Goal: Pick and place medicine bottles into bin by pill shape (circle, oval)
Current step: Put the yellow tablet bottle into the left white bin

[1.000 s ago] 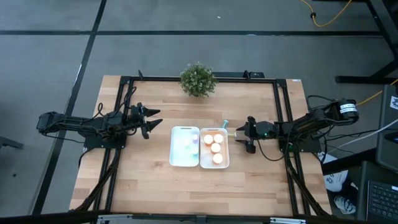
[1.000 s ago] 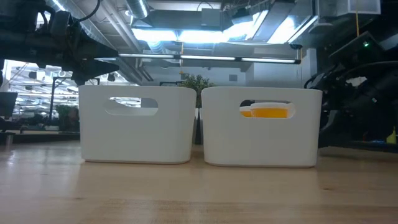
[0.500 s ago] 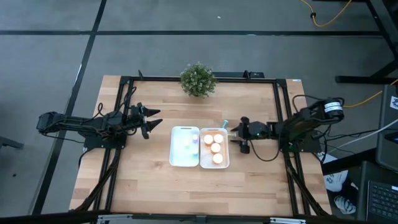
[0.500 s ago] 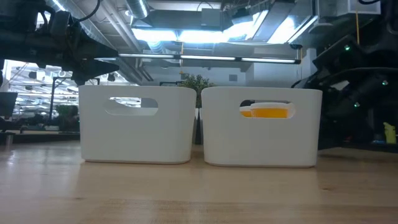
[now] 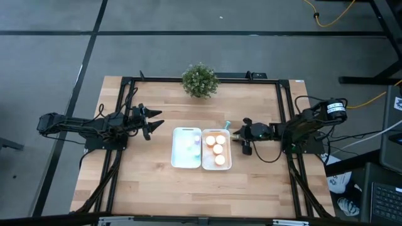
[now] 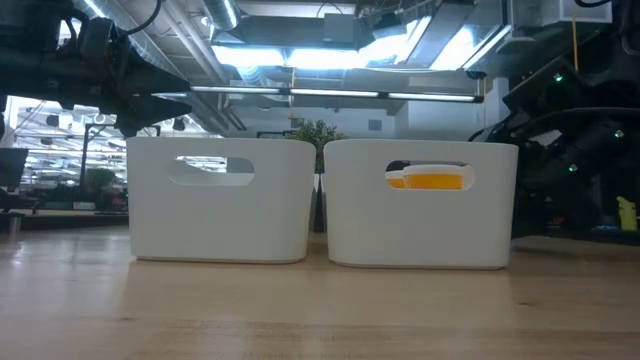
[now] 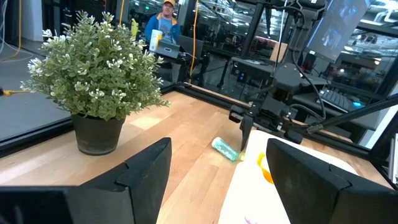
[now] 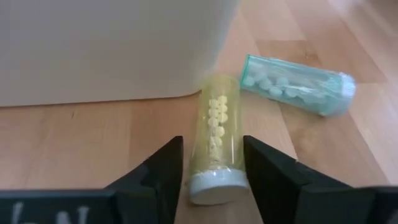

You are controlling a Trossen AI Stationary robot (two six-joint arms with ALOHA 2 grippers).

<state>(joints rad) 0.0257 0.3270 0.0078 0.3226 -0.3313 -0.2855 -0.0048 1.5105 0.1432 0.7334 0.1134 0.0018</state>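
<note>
Right wrist view shows the right gripper (image 8: 211, 165) with its fingers (image 8: 163, 171) straddling a yellow bottle (image 8: 214, 138) lying on the tabletop (image 8: 74, 143), close to its sides; contact I cannot tell. That bottle's far end sits against the orange-bottle bin (image 8: 112, 43) wall, and a teal bottle (image 8: 297, 85) lies just beside it. High view: both white bins sit mid-tabletop, bare wood around them except for the bottles beside the right bin. The left gripper (image 5: 152, 122) hovers left of the left bin (image 5: 186, 148), fingers spread.

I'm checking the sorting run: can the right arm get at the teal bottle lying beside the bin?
Probably, but not directly: the right gripper straddles a yellowish bottle, and the teal bottle lies just beyond it, uncovered.
</note>
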